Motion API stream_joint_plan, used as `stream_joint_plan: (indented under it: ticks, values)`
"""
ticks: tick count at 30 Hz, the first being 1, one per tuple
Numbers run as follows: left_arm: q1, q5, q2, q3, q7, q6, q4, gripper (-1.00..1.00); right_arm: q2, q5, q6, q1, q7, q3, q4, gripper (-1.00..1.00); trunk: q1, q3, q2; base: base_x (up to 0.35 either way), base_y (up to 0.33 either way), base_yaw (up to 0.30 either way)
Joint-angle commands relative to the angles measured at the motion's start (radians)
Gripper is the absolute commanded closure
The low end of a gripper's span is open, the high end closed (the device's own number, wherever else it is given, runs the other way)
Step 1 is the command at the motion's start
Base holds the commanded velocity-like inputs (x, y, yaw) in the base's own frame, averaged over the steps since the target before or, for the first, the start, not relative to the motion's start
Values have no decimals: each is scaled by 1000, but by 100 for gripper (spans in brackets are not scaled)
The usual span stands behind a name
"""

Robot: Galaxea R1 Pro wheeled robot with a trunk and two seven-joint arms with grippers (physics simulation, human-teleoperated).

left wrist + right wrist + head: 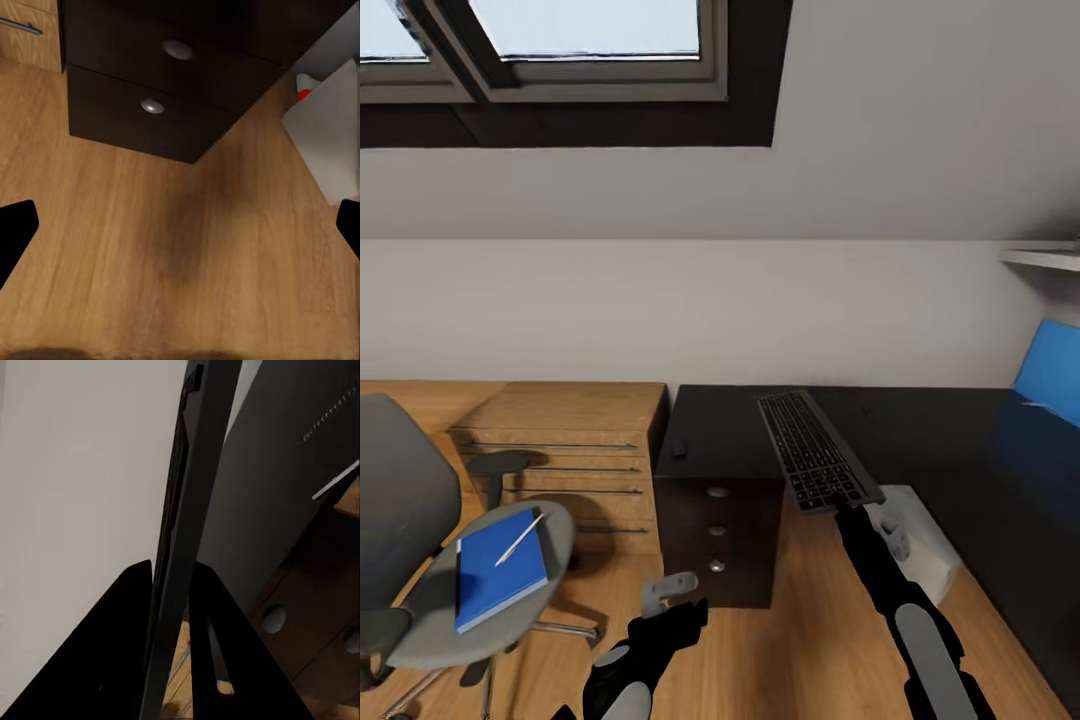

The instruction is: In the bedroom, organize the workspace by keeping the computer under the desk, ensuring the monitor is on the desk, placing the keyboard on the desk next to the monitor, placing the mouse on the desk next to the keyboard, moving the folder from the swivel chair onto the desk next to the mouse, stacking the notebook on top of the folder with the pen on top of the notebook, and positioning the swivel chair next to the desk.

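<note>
Right gripper (171,607): fingers clamped on the near short end of the slim silver-grey keyboard with dark keys (817,450), seen edge-on between them at the wrist. Keyboard held above the glossy black top of the desk (940,420), long axis running away from the fingers toward the wall; far end over the desk, near end past the front edge. Setting it down looks like a forward-and-lower move.

Left gripper (665,600): fingers spread, holding nothing, low over the wooden floor before the black drawer unit (718,525).

Small black mouse (680,448) sits on the desk corner, left of the keyboard.
</note>
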Motion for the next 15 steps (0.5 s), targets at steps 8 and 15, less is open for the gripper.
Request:
stream_joint_plan:
  ticks: [8,15]
  values:
    - [-1,-27,-20,-3,8,2,34,-100,-2,-21,6,-1,4,-5,16,100,-31,24,55,-287,-218,0]
    - [-1,-35,-18,4,7,1,29,-100,-3,-21,6,-1,3,-7,42,100,-58,46,104,-316,-137,0]
